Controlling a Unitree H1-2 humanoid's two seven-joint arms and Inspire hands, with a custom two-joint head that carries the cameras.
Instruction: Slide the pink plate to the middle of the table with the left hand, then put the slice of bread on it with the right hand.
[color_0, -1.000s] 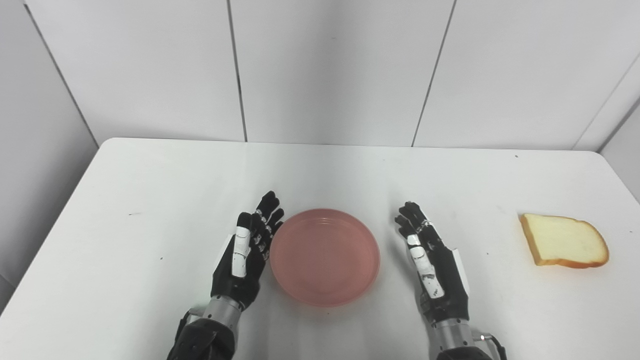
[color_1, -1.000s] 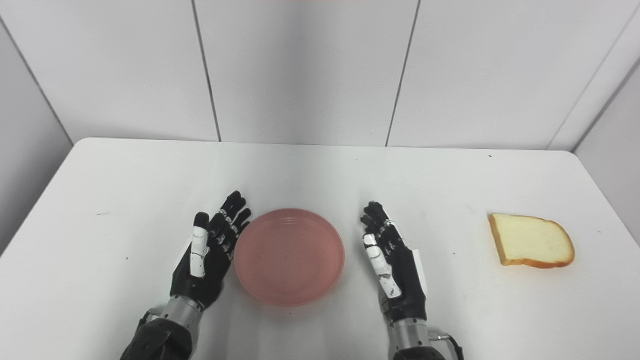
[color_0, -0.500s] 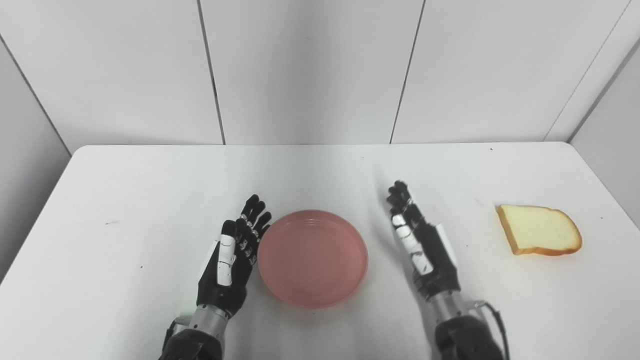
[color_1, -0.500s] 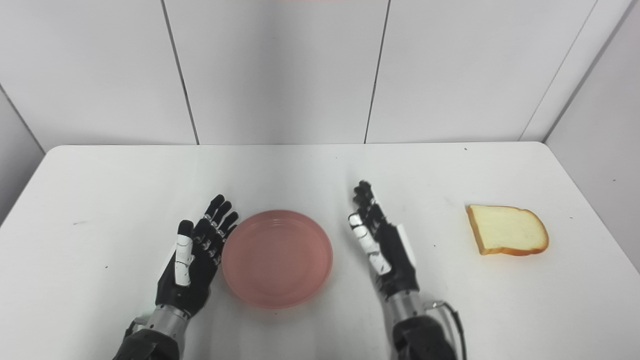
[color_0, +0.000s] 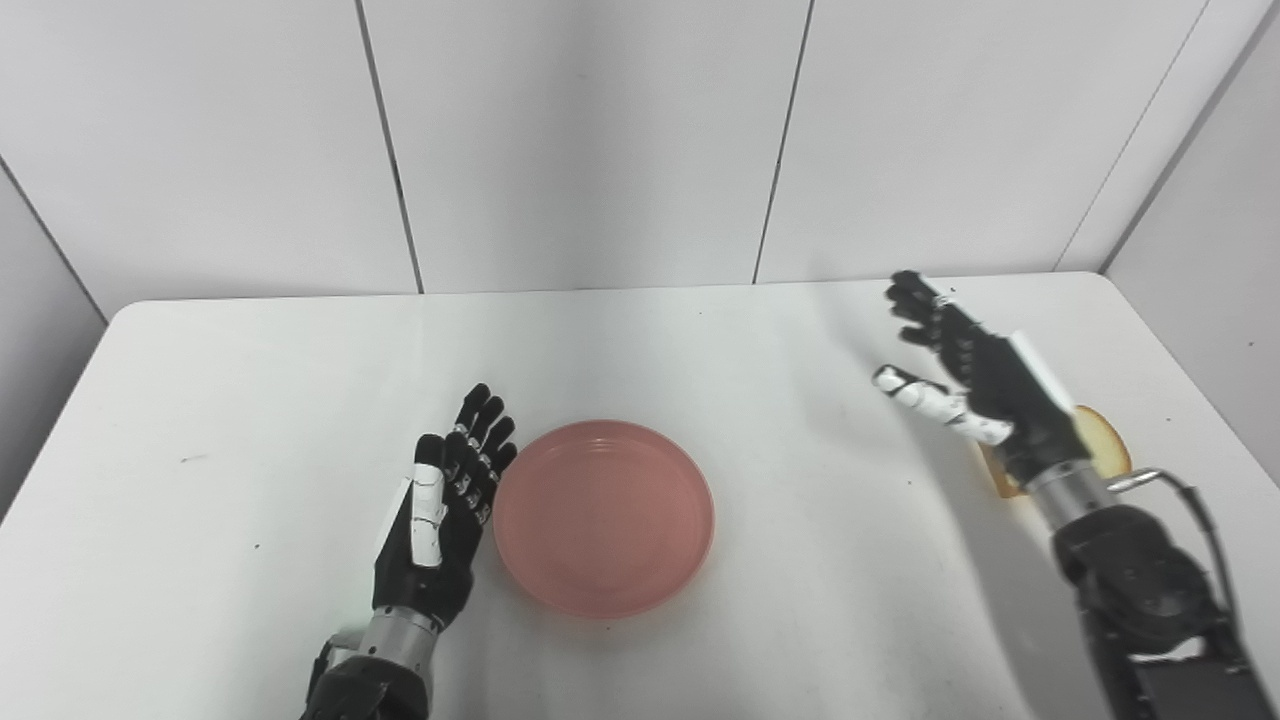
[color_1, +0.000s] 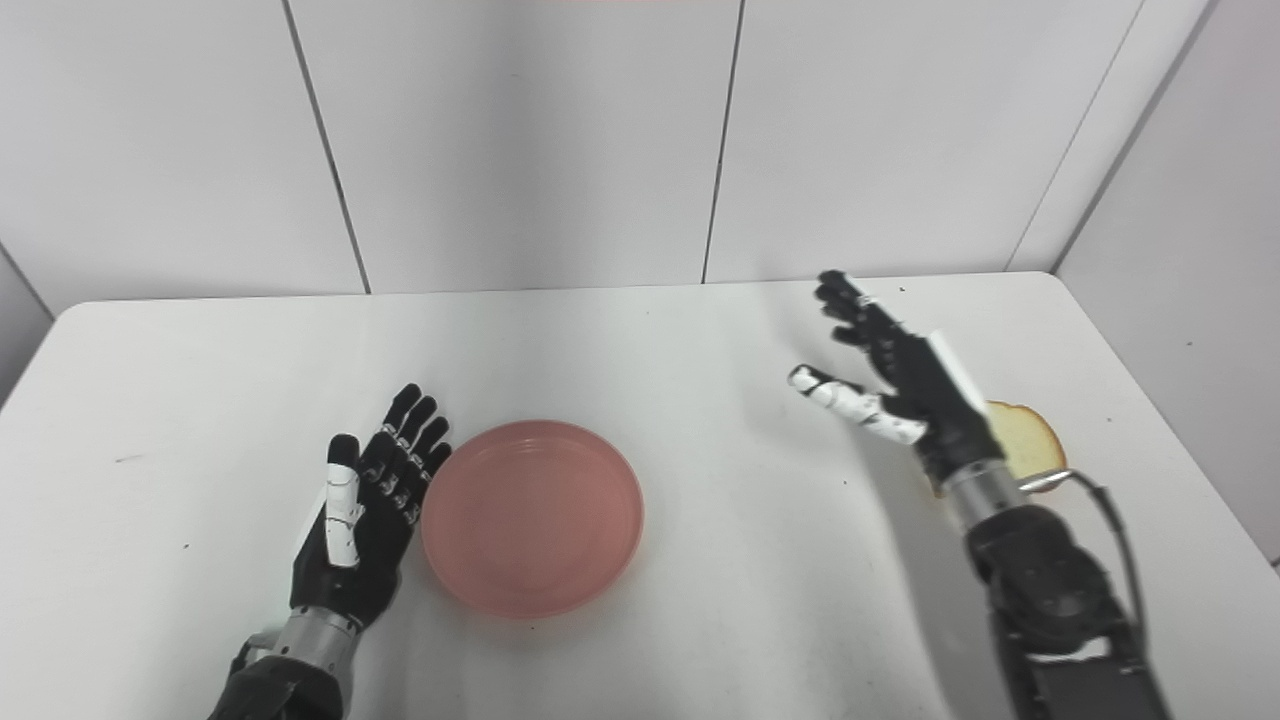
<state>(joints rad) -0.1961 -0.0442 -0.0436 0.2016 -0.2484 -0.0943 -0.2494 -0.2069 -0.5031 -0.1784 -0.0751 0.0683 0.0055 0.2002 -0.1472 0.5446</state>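
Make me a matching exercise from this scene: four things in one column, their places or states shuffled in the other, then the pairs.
Things:
1. pink plate
2. slice of bread
3. left hand
4. right hand

States:
A. raised above the table, open
B. partly hidden behind a wrist
C. empty, mid-table
D. open, beside the plate's left rim

Pairs: 1-C, 2-B, 3-D, 4-A

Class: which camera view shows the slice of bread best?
The right eye view, narrowly: the tan-crusted white bread slice shows slightly more beyond the open black right hand. The left eye view shows only slivers either side of the wrist.
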